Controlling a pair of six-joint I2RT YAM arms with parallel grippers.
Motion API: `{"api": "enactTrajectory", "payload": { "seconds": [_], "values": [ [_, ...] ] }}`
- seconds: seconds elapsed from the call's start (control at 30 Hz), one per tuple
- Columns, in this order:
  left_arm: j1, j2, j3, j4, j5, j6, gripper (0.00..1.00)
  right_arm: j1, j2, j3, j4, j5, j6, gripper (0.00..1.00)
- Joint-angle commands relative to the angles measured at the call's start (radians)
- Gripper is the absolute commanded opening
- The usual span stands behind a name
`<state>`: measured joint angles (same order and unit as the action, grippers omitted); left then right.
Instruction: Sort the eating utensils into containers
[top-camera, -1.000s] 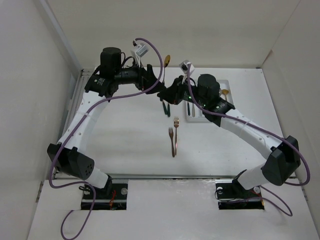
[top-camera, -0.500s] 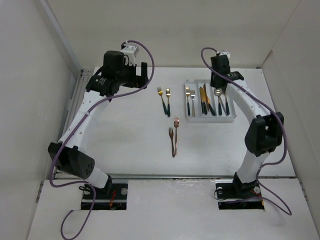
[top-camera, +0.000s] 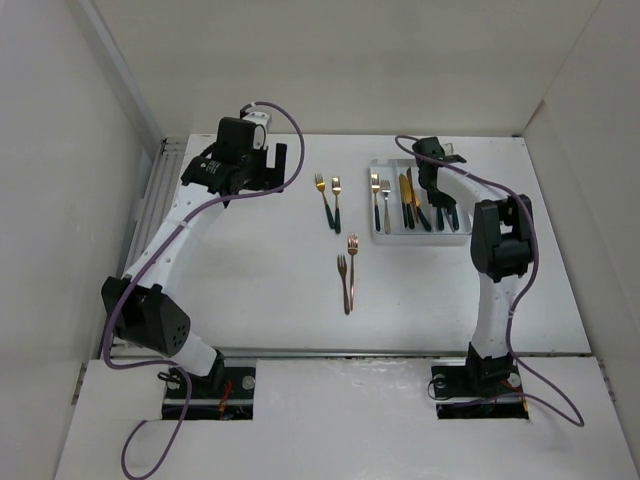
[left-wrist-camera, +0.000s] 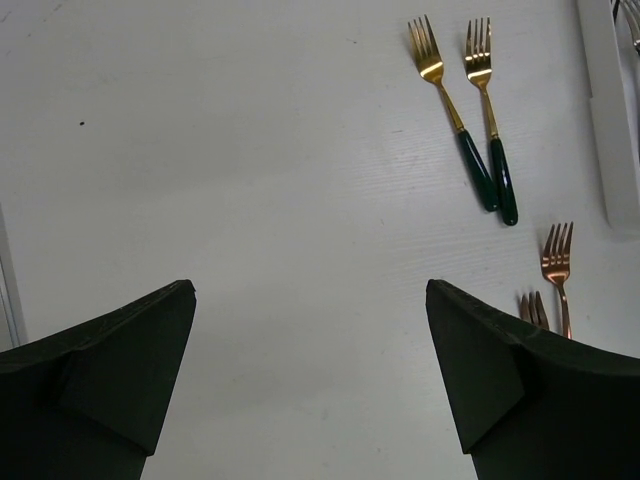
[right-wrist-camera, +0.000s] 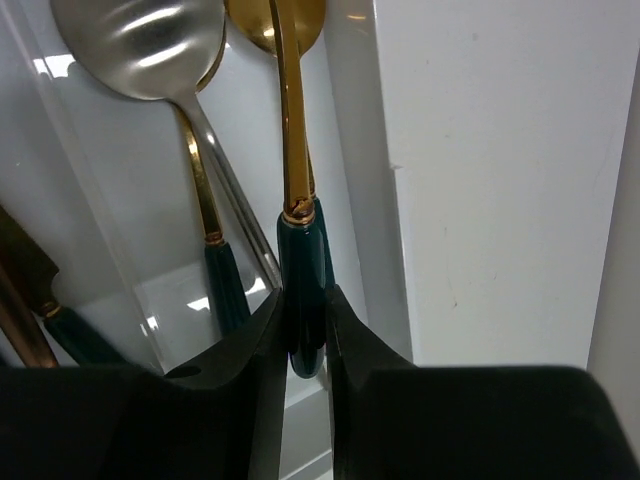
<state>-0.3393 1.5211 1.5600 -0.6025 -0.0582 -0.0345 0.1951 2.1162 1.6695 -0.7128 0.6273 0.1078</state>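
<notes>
Looking down from the top external camera, the right gripper (top-camera: 438, 192) now sits low over the right-hand compartment of the white tray (top-camera: 421, 240); half a second ago its arm reached higher toward the tray's far end, and a second ago both arms met over the middle of the table (top-camera: 250, 270). The left gripper (top-camera: 282, 165) has drawn slightly back toward the far left, well apart from the utensils. Two gold forks with dark green handles (top-camera: 332, 202) lie side by side left of the tray, and two copper forks (top-camera: 347, 275) lie nearer the arm bases, all four where they were before. In the left wrist view, the left gripper (left-wrist-camera: 308, 292) is spread wide with nothing between its fingers (left-wrist-camera: 120, 370); beyond it lie the gold forks (left-wrist-camera: 470, 120), the copper forks (left-wrist-camera: 556, 272) and the tray's edge (left-wrist-camera: 605, 120). In the right wrist view, the right gripper (right-wrist-camera: 305, 340) is closed tight on the dark green handle of a gold spoon (right-wrist-camera: 296, 150), which lies along the tray's right wall (right-wrist-camera: 350, 150), beside a silver spoon (right-wrist-camera: 140, 40) in the same compartment.
</notes>
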Motion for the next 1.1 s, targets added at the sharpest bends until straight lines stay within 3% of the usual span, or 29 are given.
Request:
{"api": "enactTrajectory", "payload": {
  "seconds": [0.0,0.1,0.23,0.33,0.43,0.53,0.67,0.73,0.77,0.9,0.93,1.07],
  "values": [
    [-0.003,-0.055,-0.014,0.024,-0.037,0.008,1.00,-0.017,-0.013,0.039,0.030,-0.003,-0.005,0.08],
    [-0.003,-0.055,-0.014,0.024,-0.028,0.008,1.00,-0.017,-0.002,0.030,0.021,-0.015,0.004,0.31],
    [-0.003,-0.055,-0.014,0.024,-0.028,0.008,1.00,-0.017,-0.042,-0.005,0.032,-0.040,0.004,0.46],
    [-0.003,-0.045,-0.014,0.024,-0.028,-0.001,1.00,-0.017,-0.085,-0.005,0.032,-0.040,0.004,0.52],
    [-0.003,-0.045,-0.014,0.024,-0.037,-0.001,1.00,0.018,-0.151,-0.005,0.032,0.006,0.004,0.52],
    [-0.003,-0.045,-0.014,0.035,-0.072,-0.010,1.00,0.102,-0.226,0.032,0.032,0.003,0.061,0.58],
    [-0.003,-0.016,0.046,0.014,-0.120,-0.097,1.00,0.303,-0.266,0.041,0.110,-0.124,0.087,0.85],
    [0.017,-0.016,0.057,0.013,-0.095,-0.108,1.00,0.361,-0.254,0.051,0.110,-0.149,0.122,0.89],
    [0.026,-0.028,0.057,0.013,-0.071,-0.108,1.00,0.383,-0.242,0.052,0.093,-0.158,0.179,0.89],
    [0.060,-0.090,0.029,0.035,-0.054,-0.108,1.00,0.435,-0.272,-0.031,0.075,-0.293,0.294,0.57],
    [0.069,-0.110,0.015,0.035,-0.086,-0.123,1.00,0.451,-0.289,-0.071,0.085,-0.338,0.309,0.44],
    [0.079,-0.121,-0.027,0.035,-0.109,-0.145,1.00,0.507,-0.358,-0.307,0.122,-0.440,0.383,0.39]
  ]
}}
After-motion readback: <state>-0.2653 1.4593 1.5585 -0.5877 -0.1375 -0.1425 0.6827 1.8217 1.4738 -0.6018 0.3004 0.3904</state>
